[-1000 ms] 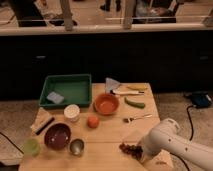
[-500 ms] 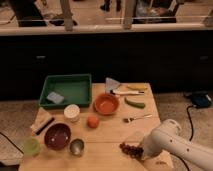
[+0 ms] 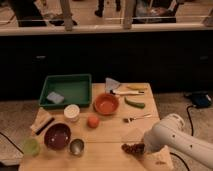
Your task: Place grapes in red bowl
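Grapes (image 3: 132,148) lie at the bottom edge of the wooden table (image 3: 107,132), lower right of centre in the frame, where your robot's white arm (image 3: 175,140) comes in from the lower right corner. Your gripper (image 3: 143,149) is right at the bunch's right end. It is closed, but whether it has hold of the fruit, you cannot tell from this view.

The red bowl (image 3: 106,104) stands well apart, up and to the left near mid-frame, and looks empty. The step in hand appears to be the pick-up. Next you would need a sure hold on the bunch, a lift clear of the table, and a carry up-left between the orange (image 3: 92,121) and the fork (image 3: 136,118).

The count is one bunch of grapes, two bowls (one red, one maroon bowl (image 3: 57,136)), one orange, one metal cup (image 3: 76,147) and one green tray (image 3: 75,90).
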Motion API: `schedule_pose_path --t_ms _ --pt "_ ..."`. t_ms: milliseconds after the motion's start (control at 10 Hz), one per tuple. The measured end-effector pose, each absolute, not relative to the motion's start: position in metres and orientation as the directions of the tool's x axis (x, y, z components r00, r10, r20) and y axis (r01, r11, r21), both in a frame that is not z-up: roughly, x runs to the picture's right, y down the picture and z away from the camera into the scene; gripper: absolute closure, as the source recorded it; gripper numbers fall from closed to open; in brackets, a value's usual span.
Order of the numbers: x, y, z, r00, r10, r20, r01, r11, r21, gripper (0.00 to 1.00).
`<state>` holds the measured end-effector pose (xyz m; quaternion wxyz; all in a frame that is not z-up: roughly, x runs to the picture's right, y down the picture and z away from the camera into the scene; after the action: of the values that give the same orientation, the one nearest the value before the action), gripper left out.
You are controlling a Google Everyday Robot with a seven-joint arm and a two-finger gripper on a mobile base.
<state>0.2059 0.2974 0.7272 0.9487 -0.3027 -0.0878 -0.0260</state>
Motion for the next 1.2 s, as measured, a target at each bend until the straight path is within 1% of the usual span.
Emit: schedule_pose_path --t_ms 400,1200 --pt "0.200 0.262 0.711 0.983 -0.025 0.181 0.120 0.834 -0.538 1.00" --pt "0.175 0.199 0.714 0.978 -0.081 0.192 0.166 0.859 -0.485 1.00"
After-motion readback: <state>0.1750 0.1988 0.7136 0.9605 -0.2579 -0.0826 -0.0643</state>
